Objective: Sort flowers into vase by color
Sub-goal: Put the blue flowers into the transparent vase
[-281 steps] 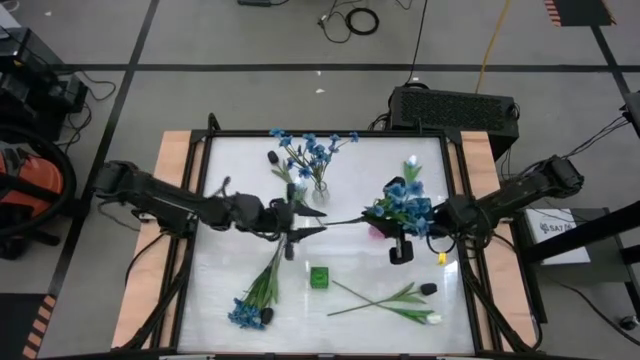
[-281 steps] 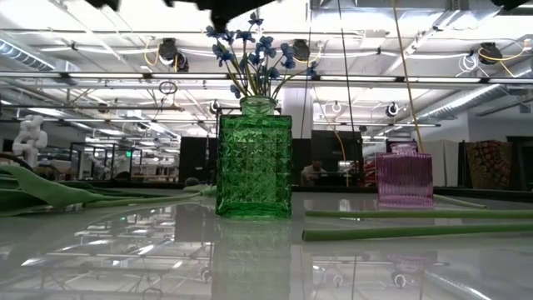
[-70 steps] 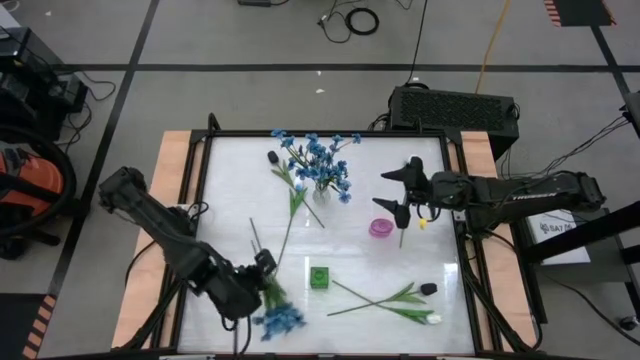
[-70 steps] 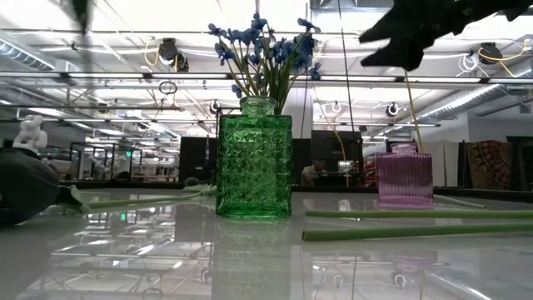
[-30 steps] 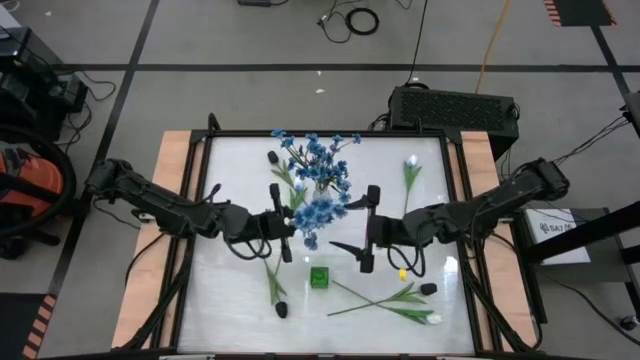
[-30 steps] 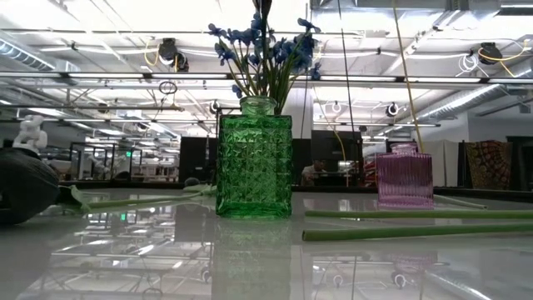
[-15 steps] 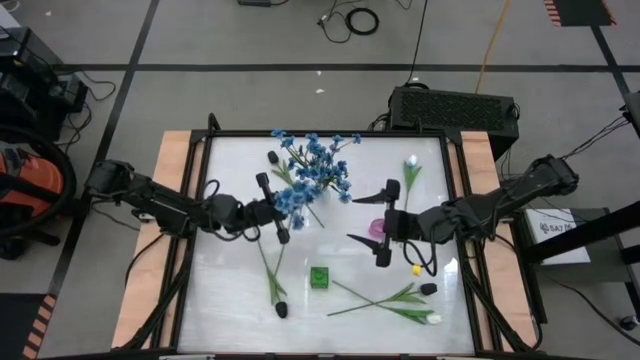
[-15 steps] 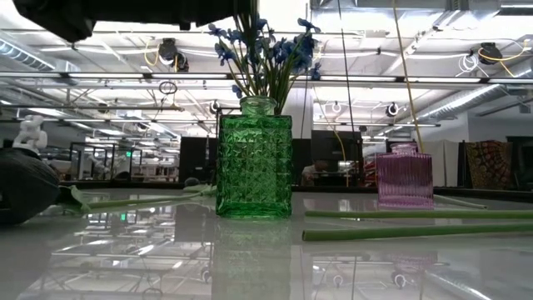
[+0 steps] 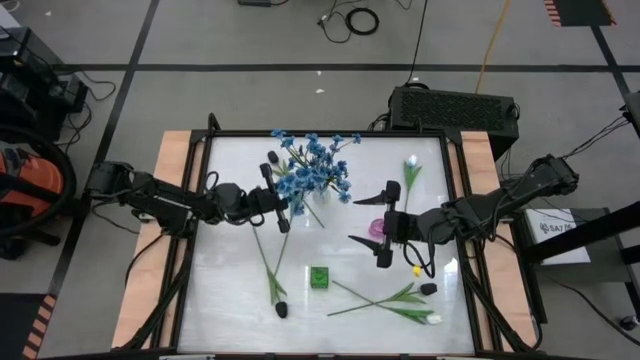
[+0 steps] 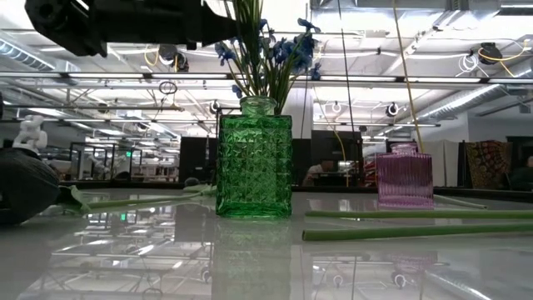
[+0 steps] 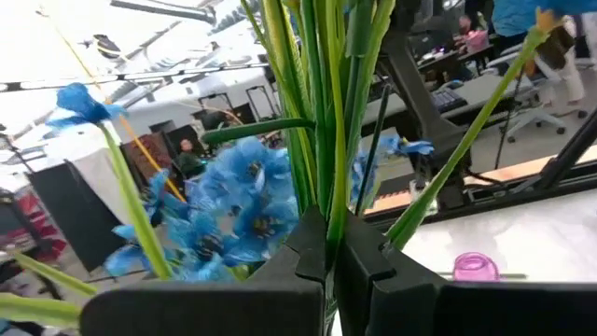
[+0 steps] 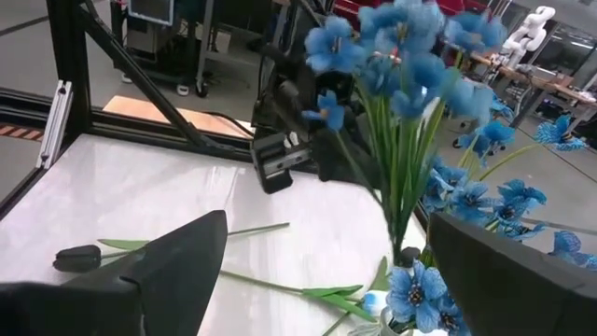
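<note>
The left gripper (image 9: 277,203) was clamped on the green stems of a blue bunch (image 9: 291,186), its fingers (image 11: 312,250) shut tight round them, and it hung above the table just beside the clear vase (image 9: 320,187) that already held other blue flowers (image 9: 322,158). From the right wrist I could see the bunch carried upright, blossoms up, with the stem ends near the vase mouth, though whether they were inside it I couldn't tell.

The right gripper (image 9: 372,224) waited with its fingers wide apart, holding nothing, next to the pink vase (image 9: 378,229).

To my eye this was the insertion step, and doing it well meant bringing the stem ends squarely over the narrow neck before lowering, since the leaves splayed out and could catch on the rim or on the blossoms already standing there. A slow, straight descent looked wise, with the grip kept until the stems were well down; letting go early would likely tip the bunch onto the table.

Elsewhere, a dark tulip (image 9: 281,310) lay near the green vase (image 9: 319,277), another (image 9: 428,289) and a white one (image 9: 433,319) lay toward the front right, and a white tulip (image 9: 410,163) lay at the back right, all unsorted.
</note>
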You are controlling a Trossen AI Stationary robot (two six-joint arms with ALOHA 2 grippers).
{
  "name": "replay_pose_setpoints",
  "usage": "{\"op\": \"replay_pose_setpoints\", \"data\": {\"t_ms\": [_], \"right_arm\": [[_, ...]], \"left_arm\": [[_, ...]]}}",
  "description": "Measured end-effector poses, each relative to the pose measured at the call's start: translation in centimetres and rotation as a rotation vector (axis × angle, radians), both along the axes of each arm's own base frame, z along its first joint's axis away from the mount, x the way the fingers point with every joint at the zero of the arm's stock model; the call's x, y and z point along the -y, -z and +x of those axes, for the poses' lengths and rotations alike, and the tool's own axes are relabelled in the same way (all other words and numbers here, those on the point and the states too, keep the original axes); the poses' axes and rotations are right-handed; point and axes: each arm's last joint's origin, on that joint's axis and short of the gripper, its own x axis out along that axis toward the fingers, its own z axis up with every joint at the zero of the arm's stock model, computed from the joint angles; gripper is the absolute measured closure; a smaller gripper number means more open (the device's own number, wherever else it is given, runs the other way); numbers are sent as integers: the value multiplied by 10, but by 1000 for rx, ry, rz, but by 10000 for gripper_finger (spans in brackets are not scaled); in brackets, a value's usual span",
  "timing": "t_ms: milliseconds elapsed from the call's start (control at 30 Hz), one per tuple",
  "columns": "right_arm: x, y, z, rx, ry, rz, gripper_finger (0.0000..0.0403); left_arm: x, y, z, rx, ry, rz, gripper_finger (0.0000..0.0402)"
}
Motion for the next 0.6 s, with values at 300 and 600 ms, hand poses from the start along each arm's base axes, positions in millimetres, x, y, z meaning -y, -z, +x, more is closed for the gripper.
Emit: {"op": "replay_pose_setpoints", "data": {"t_ms": [300, 600], "right_arm": [[0, 0, 0, 2, 2, 3, 40], [0, 0, 0, 2, 2, 3, 40]], "left_arm": [[-12, 17, 9, -38, -8, -47, 380], [-14, 26, 13, -72, -17, -54, 371]]}}
